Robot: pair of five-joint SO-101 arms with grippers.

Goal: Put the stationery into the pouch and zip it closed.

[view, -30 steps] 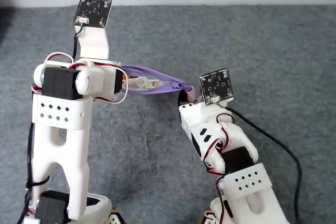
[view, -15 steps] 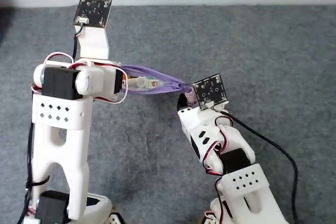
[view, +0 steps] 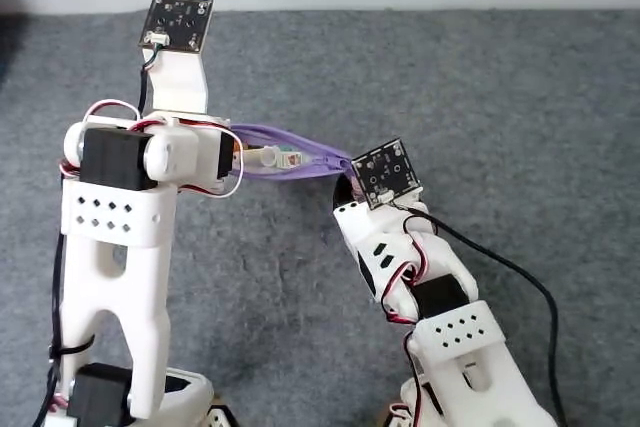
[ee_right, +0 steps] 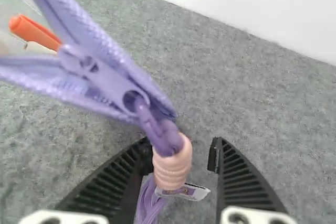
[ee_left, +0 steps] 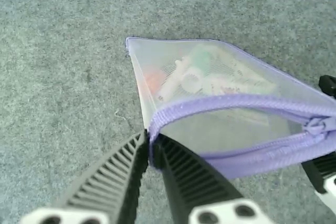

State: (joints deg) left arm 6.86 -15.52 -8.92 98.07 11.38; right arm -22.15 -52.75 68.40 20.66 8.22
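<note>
A translucent purple pouch (view: 300,162) hangs stretched between the two arms above the grey carpet. My left gripper (ee_left: 149,142) is shut on the pouch's end (ee_left: 152,124), next to the purple zipper band. Stationery (ee_left: 194,74) shows through the pouch wall, and an orange pen tip (ee_right: 31,30) lies inside. The zipper slider (ee_right: 86,66) sits near the pouch's other end. Its purple cord and pink bead (ee_right: 172,165) hang between the fingers of my right gripper (ee_right: 179,148), which is open. The bead rests against one finger (ee_right: 126,174).
Grey carpet (view: 520,107) covers the table, with a white wall along the far edge. The left arm's body (view: 120,247) and the right arm's body (view: 420,287) stand apart at the front. A black cable (view: 520,277) trails from the right arm.
The right arm has swung a little to the left, toward the pouch's zipper end. The left arm and the pouch have stayed still.
</note>
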